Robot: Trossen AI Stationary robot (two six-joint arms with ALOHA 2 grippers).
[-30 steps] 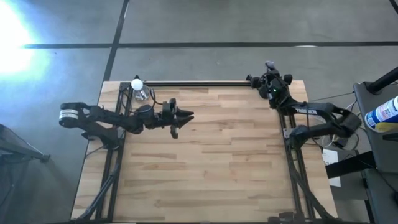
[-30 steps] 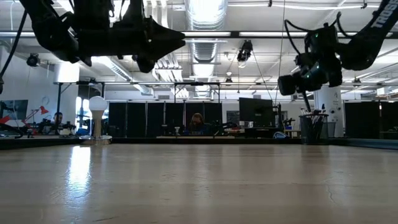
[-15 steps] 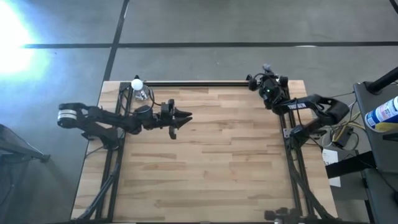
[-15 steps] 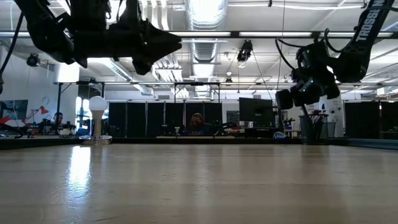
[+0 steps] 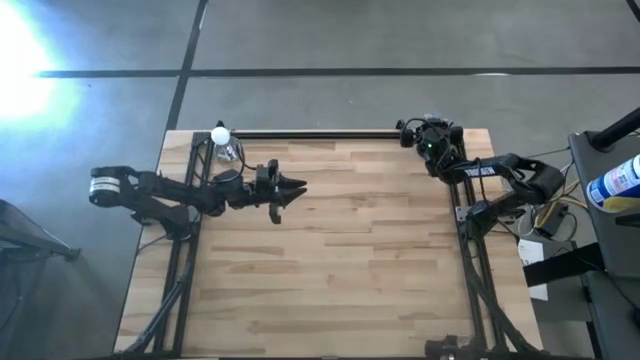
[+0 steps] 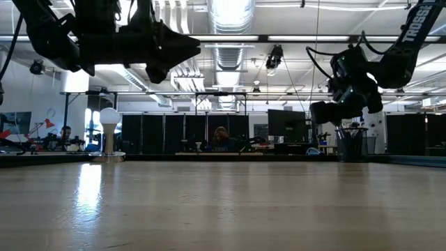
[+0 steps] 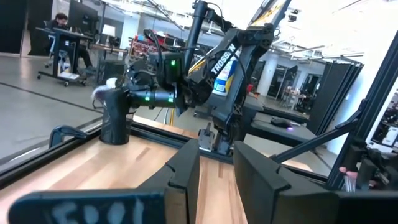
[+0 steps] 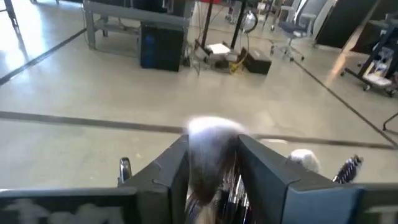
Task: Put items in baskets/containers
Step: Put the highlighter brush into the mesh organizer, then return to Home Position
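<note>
Right tool (image 8: 211, 165): clenched on the fluffy brush (image 8: 208, 152), held above the cup (image 6: 352, 145). Left tool (image 5: 290, 189): released, raised over the table (image 5: 330, 260).

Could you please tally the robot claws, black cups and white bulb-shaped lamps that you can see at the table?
Claws: 2 (left claw, right claw)
Black cup: 1
White bulb lamp: 1
Total: 4
</note>
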